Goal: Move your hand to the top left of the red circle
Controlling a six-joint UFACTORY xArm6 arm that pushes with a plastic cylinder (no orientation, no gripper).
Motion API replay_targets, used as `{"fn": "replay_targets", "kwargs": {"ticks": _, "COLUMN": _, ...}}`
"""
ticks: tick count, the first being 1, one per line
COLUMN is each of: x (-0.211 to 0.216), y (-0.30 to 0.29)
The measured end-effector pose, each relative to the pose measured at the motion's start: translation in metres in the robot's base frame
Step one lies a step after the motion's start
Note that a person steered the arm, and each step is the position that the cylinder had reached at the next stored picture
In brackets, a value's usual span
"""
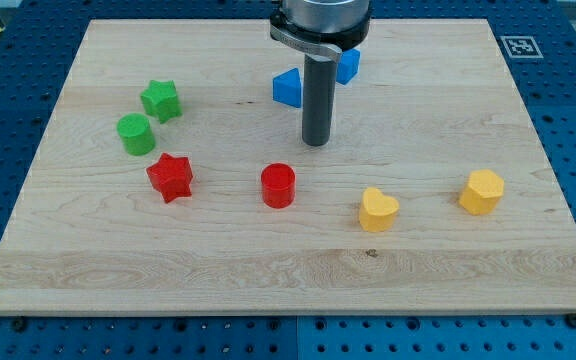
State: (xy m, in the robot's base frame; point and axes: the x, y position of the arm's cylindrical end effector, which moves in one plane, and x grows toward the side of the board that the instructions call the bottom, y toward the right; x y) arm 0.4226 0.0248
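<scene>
— Red circular block (278, 186) sits near the wooden board's (58, 250) middle; where's my tip (315, 143)?
— Above-right of it, apart. No jaws, just a rod. Approach underway; next, slide toward the view's left.

On my feed: wood board (448, 270). Green star (160, 100) touching green cylinder (136, 134), red star (170, 177) just below. Blue blocks (287, 88) (348, 66) up top. Yellow heart (378, 210), yellow block (481, 191) at right.
</scene>
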Motion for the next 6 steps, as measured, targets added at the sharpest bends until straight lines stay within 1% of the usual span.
{"fn": "replay_targets", "kwargs": {"ticks": 1, "x": 0.000, "y": -0.031}}
{"fn": "replay_targets", "kwargs": {"ticks": 6, "x": 0.003, "y": -0.086}}
